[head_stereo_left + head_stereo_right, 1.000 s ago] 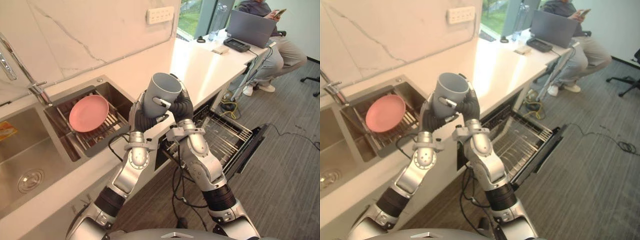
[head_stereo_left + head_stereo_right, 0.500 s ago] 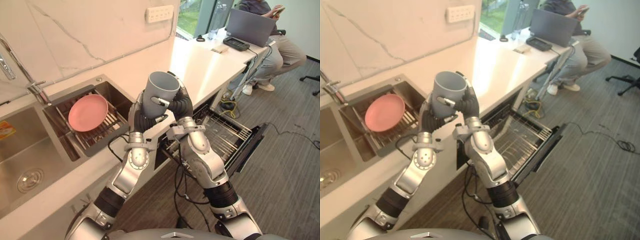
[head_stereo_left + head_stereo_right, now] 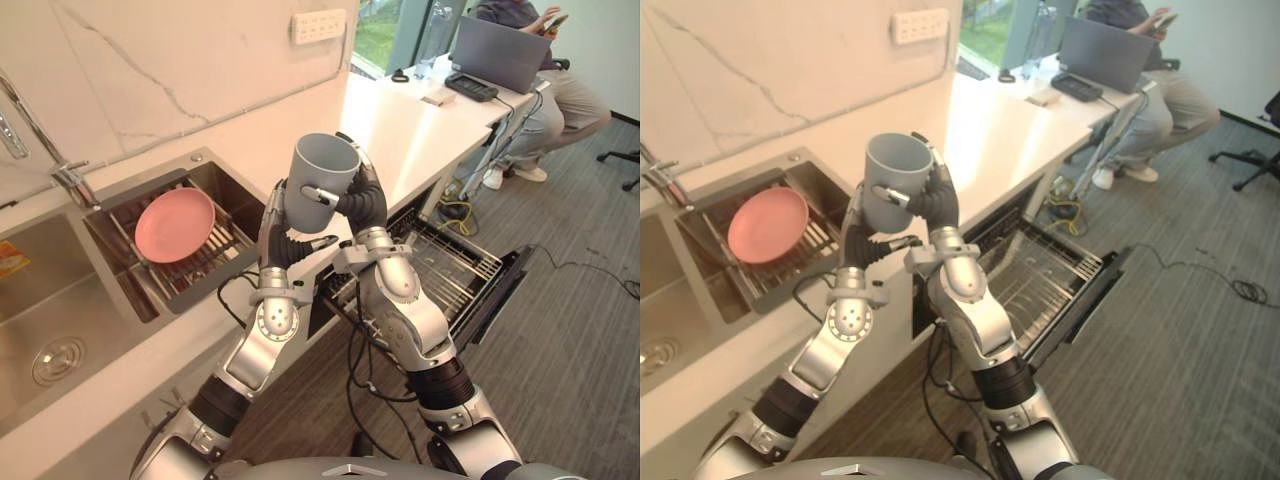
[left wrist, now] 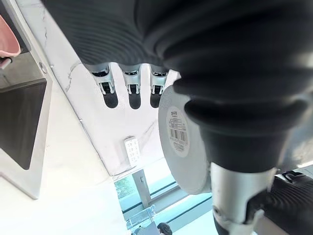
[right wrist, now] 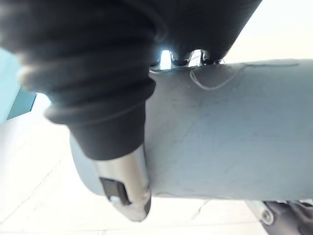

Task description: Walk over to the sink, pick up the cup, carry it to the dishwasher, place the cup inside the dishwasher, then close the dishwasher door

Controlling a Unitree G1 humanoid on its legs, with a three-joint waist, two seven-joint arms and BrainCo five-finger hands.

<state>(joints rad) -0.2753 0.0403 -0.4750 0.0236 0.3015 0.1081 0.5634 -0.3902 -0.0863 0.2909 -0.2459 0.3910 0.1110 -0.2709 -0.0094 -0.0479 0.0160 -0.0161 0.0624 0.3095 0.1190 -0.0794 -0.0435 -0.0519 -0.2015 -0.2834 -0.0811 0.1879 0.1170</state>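
Observation:
A grey cup [image 3: 322, 170] is held mouth up above the counter's front edge, between the sink and the open dishwasher [image 3: 455, 268]. My right hand [image 3: 365, 205] is shut on it, thumb [image 5: 122, 181] across the cup's side [image 5: 230, 132] and fingers curled round the back. My left hand [image 3: 285, 240] sits just under the cup with its fingers [image 4: 129, 90] straight, beside the cup's labelled base [image 4: 181, 142], gripping nothing. The dishwasher's wire rack is pulled out over the lowered door [image 3: 508, 280].
A pink plate [image 3: 175, 224] lies on a drain rack in the sink [image 3: 50, 310], with a faucet [image 3: 40, 130] behind. The white counter [image 3: 400, 125] runs to the back right, where a person [image 3: 560, 90] sits with a laptop [image 3: 500, 50]. Open floor lies right of the dishwasher.
My left hand has let go of the cup and straightened its fingers below it. The cup now rests in my right hand alone, a little higher than before.

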